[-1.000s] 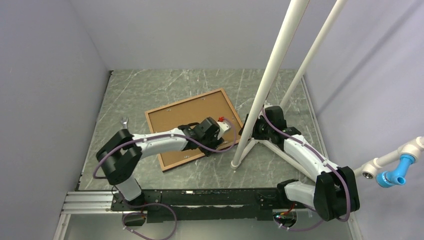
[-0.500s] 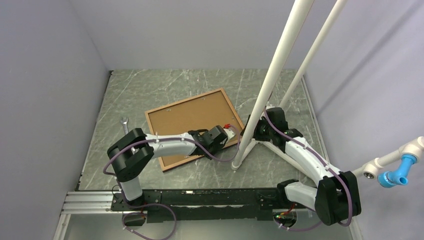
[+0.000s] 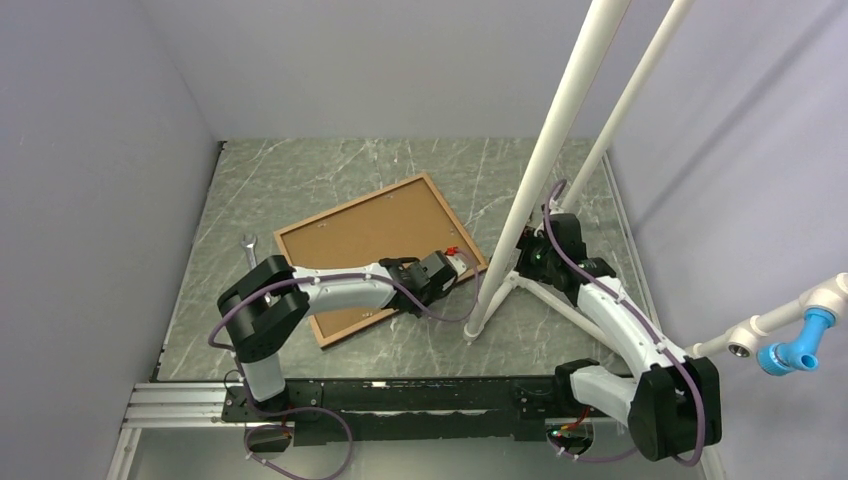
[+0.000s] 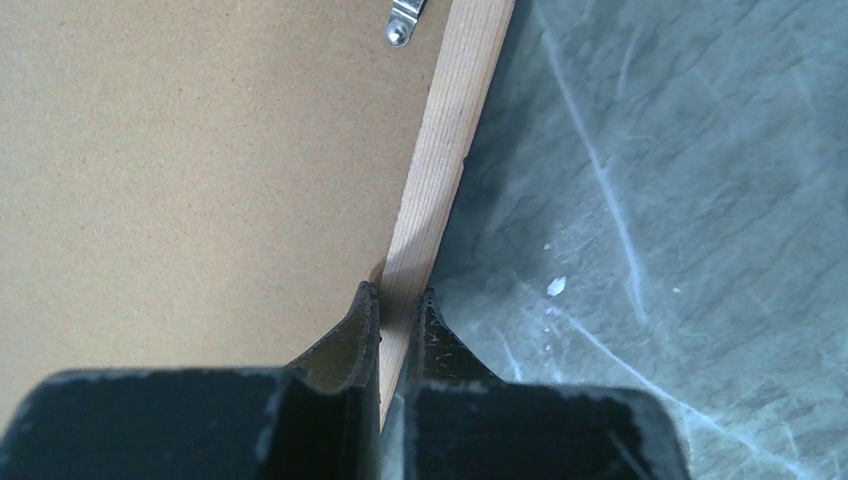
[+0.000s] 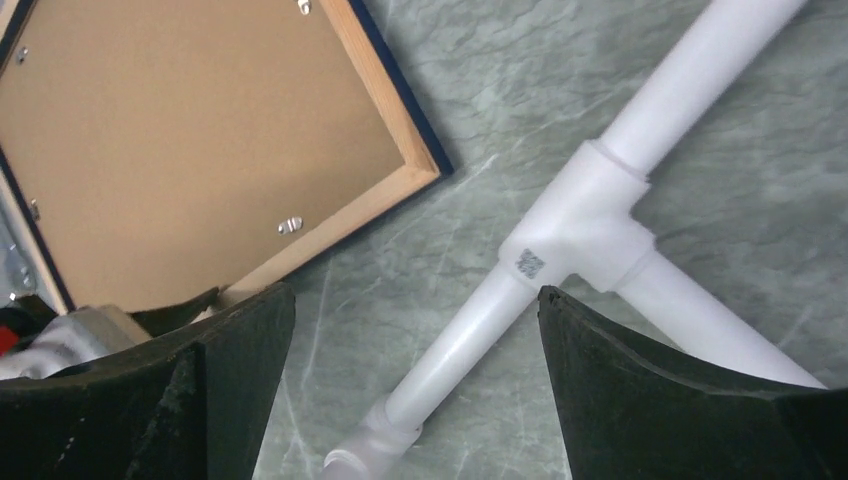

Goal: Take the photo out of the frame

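Frame (image 3: 370,235), thin light wood around brown board, lies face-down on the grey marbled worktop (image 3: 300,170), photo unseen. My left jaws clamp its near rim; my right jaws gape empty. I fear that thin pinch slipping off.

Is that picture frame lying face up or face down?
Face down. The frame shows its brown backing board and pale wood rim upward; the photo is not visible.

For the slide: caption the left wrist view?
Left gripper pinches the face-down frame by its edge, below a metal clip.
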### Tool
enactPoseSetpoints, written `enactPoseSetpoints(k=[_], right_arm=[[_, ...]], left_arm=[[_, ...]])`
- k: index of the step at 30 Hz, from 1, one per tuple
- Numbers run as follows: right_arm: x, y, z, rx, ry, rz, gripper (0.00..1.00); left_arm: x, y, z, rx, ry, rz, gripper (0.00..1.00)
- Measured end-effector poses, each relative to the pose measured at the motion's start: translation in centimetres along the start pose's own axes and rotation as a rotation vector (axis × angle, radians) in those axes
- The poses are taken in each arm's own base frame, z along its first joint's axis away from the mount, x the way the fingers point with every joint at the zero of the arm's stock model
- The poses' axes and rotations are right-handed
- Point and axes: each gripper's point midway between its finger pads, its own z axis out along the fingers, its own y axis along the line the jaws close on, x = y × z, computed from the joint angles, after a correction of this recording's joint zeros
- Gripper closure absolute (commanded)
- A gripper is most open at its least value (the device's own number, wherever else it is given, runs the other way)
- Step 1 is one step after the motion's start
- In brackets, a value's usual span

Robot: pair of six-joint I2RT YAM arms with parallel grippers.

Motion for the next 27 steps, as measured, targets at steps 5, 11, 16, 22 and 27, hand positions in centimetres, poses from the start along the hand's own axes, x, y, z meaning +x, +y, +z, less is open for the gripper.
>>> enactPoseSetpoints(k=[5,11,16,22,27], right_arm=[[1.2,1.3,0.5,-0.069,0.085,0.017,0.05],[2.5,3.6,1.3,-0.186,0.190,0.105,0.02],[2.9,5.8,2.5,-0.291,0.245,0.212,0.03],[3.3,8.1,3.5,-0.361,0.282,0.276,0.09],[4.1,10.3,4.6,-0.401,0.322,0.319,0.27]], left_arm=[[0.3,1.2,-0.6,-0.012,0.035,-0.038,1.00],[-1.3,2.5,-2.6,0.017,0.009,-0.108,1.00],[-3.4,3.1,-4.6,0.053,-0.051,-0.157,1.00],[-3.9,3.0,-5.8,0.094,-0.072,-0.177,1.00],[-4.0,2.6,-6.3,0.123,-0.066,-0.180,1.00]])
